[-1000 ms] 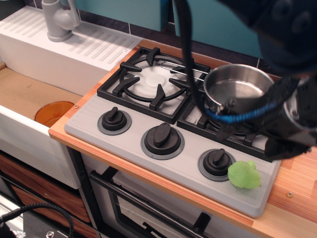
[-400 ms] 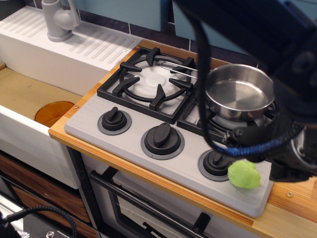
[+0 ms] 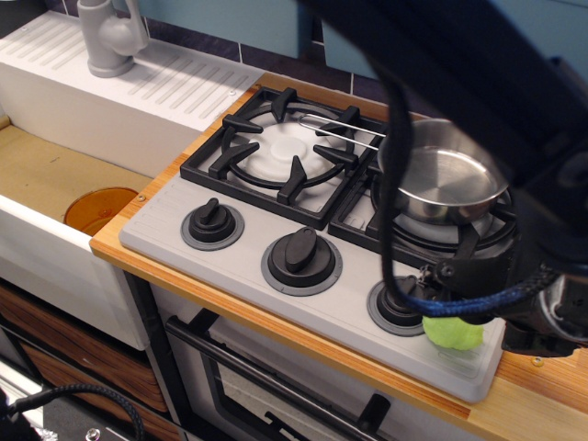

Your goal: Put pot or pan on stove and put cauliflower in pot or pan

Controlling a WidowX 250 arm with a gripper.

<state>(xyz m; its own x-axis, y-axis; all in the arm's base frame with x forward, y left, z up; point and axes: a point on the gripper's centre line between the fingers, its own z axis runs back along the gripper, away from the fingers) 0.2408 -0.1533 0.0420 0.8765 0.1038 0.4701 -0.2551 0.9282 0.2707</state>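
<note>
The shiny steel pan (image 3: 447, 179) sits on the right burner of the grey two-burner stove (image 3: 248, 248); its thin wire handle reaches left over the left grate. The lime-green cauliflower (image 3: 452, 333) lies on the stove's front right corner beside the right knob, partly covered by my arm. My gripper (image 3: 478, 299) hangs right above the cauliflower. Its body and blue cable hide the fingers, so I cannot tell how the jaws stand or whether they touch the cauliflower.
A white sink unit (image 3: 55, 147) with a grey faucet (image 3: 108, 35) stands to the left, with an orange round disc (image 3: 99, 209) in its basin. Wooden counter (image 3: 551, 367) edges the stove on the right. An oven door handle (image 3: 276, 386) runs below.
My arm has moved forward and down from over the pan to over the cauliflower, now covering its top. The pan and cauliflower have not moved.
</note>
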